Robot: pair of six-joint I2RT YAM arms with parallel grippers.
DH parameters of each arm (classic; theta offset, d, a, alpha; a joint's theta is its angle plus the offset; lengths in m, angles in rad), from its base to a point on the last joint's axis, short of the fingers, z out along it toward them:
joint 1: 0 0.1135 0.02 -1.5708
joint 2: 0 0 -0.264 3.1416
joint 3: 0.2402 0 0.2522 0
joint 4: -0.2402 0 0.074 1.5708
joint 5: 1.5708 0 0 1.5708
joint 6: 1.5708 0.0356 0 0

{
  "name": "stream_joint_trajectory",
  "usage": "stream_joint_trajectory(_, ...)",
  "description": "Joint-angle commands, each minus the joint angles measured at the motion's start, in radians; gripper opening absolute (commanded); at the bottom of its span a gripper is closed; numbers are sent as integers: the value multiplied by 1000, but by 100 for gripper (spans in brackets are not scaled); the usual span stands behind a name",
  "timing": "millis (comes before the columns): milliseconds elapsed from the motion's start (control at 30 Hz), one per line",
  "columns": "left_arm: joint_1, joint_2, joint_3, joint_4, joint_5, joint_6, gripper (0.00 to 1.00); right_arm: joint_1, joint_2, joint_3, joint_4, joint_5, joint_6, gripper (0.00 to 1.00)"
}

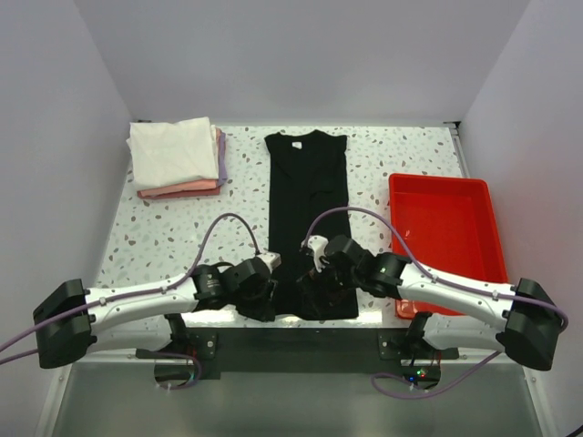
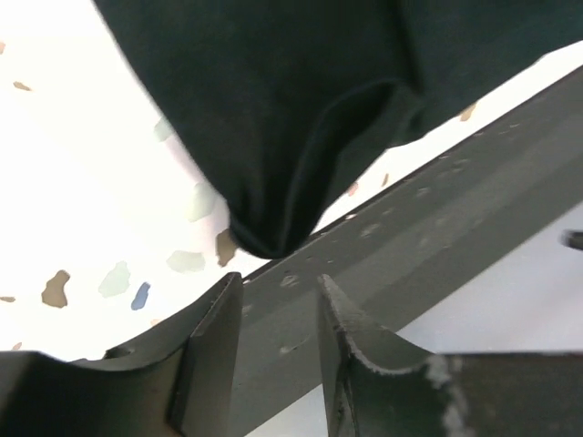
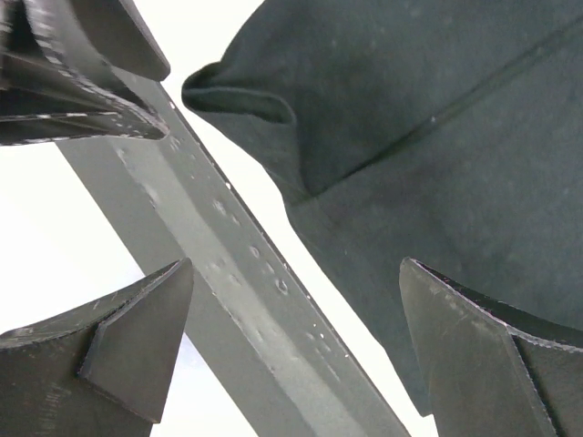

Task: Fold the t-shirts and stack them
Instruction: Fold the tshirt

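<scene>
Left gripper [image 2: 278,293] fingers stand partly apart and empty, just short of the black t-shirt [image 1: 308,209] hem corner. The right gripper [image 3: 296,273] gapes wide, also empty, over the middle of the hem. We note the shirt lies lengthwise mid-table with its hem at the near edge, folded stack [image 1: 178,159] far left. Risk: jaws pinch one layer only, or strike the table edge [image 2: 410,241], skewing the fold.
</scene>
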Motion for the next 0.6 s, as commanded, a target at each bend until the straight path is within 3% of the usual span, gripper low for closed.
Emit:
stream_joint_trajectory(0, -7, -19, -22, 73, 17, 33, 43, 5, -32, -20, -23, 26, 31, 99)
stream_joint_trajectory(567, -7, 165, 39, 107, -38, 102, 33, 4, -49, -30, -30, 12, 37, 99)
